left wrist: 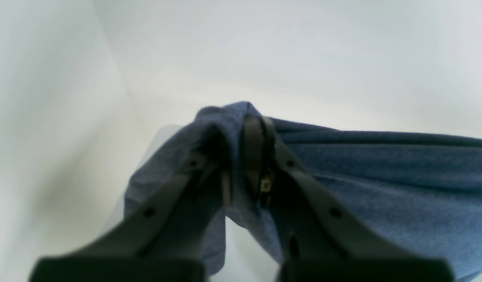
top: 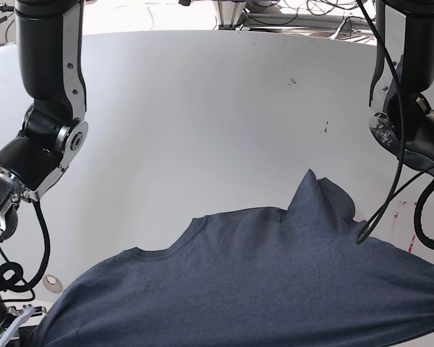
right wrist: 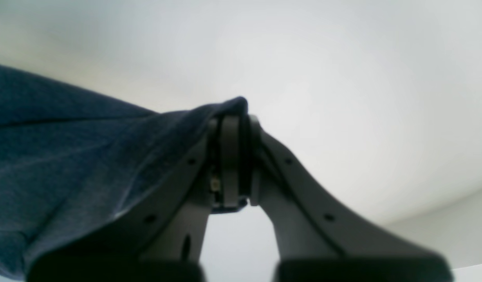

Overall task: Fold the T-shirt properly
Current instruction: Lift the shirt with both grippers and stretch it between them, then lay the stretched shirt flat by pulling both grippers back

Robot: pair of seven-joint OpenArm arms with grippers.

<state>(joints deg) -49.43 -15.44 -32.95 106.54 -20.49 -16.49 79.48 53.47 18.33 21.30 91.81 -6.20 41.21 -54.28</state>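
T-shirt: heathered knit cloth, matt, soft. Left gripper fingers: matt black plastic. Table: smooth white surface, faintly scuffed. Arm housings: glossy black plastic.

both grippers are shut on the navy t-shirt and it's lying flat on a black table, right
Not quite: the table is white, as the base view shows. The left gripper and right gripper are indeed both shut on the navy T-shirt.
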